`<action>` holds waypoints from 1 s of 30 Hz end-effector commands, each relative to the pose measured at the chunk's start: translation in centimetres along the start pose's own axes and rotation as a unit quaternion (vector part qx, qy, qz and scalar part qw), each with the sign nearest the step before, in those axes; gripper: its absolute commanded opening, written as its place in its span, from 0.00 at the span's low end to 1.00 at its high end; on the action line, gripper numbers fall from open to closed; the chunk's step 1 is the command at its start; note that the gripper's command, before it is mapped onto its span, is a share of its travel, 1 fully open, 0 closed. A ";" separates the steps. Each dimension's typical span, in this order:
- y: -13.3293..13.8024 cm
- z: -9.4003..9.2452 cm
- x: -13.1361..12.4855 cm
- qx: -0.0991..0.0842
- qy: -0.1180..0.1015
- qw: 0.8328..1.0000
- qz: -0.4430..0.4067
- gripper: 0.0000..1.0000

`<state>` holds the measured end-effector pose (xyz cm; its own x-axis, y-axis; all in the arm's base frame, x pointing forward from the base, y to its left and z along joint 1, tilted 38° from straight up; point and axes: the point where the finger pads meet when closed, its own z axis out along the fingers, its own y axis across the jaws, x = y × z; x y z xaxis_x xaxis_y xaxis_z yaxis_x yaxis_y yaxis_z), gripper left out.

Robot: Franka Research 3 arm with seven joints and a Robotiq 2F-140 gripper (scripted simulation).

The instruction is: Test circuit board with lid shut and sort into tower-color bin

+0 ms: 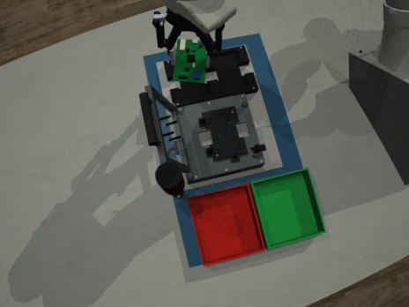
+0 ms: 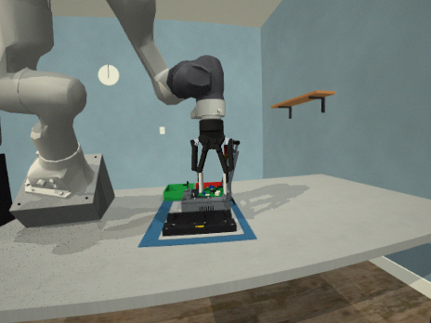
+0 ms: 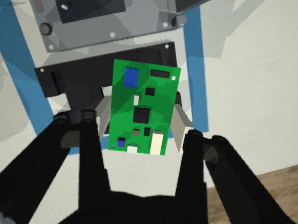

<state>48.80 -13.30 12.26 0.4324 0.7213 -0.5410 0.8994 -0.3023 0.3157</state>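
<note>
The pale grey surface (image 1: 79,110) carries a blue-bordered mat (image 1: 288,146) (the tester's footing), the arm's grey pedestal (image 2: 99,195) beside the mat, and long shadows.

The board (image 3: 143,111) sits between the gripper's (image 3: 141,124) fingers, above the tray (image 3: 60,82); the tester (image 3: 100,25) lies ahead.

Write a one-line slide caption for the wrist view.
Gripper clamps the green circuit board by its long edges, lifted above the black tray.
</note>
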 end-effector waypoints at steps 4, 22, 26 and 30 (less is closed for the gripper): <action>0.0 -0.1 0.3 0.000 0.006 0.993 0.115 0.46; 0.0 -0.1 0.3 0.001 0.005 0.954 0.301 0.46; 0.0 -0.1 0.3 0.002 0.005 0.939 0.343 0.46; 0.0 -0.1 0.3 0.002 0.005 0.925 0.380 0.46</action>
<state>48.87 -13.18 12.22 0.8809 0.4039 -0.2469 0.4687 -0.6716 0.5739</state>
